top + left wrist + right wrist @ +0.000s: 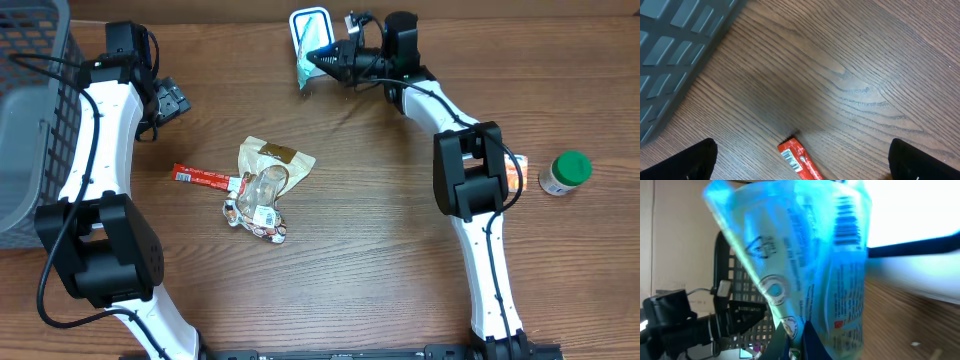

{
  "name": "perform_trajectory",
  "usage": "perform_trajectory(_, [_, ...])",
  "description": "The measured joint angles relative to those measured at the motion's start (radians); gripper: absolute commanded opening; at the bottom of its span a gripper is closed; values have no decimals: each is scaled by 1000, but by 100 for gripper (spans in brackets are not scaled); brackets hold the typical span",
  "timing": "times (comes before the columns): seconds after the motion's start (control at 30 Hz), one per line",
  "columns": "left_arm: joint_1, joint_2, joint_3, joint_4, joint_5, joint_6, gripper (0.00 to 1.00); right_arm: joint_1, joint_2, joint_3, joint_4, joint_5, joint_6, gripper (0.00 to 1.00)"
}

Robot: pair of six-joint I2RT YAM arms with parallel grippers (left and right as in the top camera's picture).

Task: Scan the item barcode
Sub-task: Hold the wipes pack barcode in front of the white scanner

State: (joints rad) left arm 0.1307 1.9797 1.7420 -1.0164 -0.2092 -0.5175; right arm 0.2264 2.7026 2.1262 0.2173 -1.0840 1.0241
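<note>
Left claw [170, 100] spread wide over the desk [380, 240] beside the grey basket [30, 100], red snack bar [200, 178], pile of packets [262, 190] in the middle, right claw [322, 58] clamped on a pouch [805, 270] held up at the back, barcode [845, 222] showing, green-lid jar [566, 172] far right

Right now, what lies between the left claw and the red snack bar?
Nothing: only bare wooden table lies between the left claw and the red snack bar, clearest in the overhead view.

A brown wood-grain bench [380, 260] fills the scene, evenly lit. A grey mesh basket [25, 110] stands at its left edge. A pale beige wall [680, 240] rises beyond.
</note>
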Motion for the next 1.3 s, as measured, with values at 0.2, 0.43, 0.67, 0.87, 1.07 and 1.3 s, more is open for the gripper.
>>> perform_trajectory(0.2, [0, 0, 0, 0, 0, 0, 100, -19, 5, 0, -26, -1, 12, 3])
perform_trajectory(0.43, [0, 0, 0, 0, 0, 0, 100, -42, 5, 0, -93, -6, 20, 8])
perform_trajectory(0.67, [0, 0, 0, 0, 0, 0, 100, -42, 5, 2, -124, -1, 19, 7])
perform_trajectory(0.87, [0, 0, 0, 0, 0, 0, 100, -42, 5, 5, -248, 37, 19, 4])
perform_trajectory(1.07, [0, 0, 0, 0, 0, 0, 100, -42, 5, 5, -193, 42, 20, 4])
perform_trajectory(1.3, [0, 0, 0, 0, 0, 0, 100, -44, 5, 5, -47, 14, 42, 4])
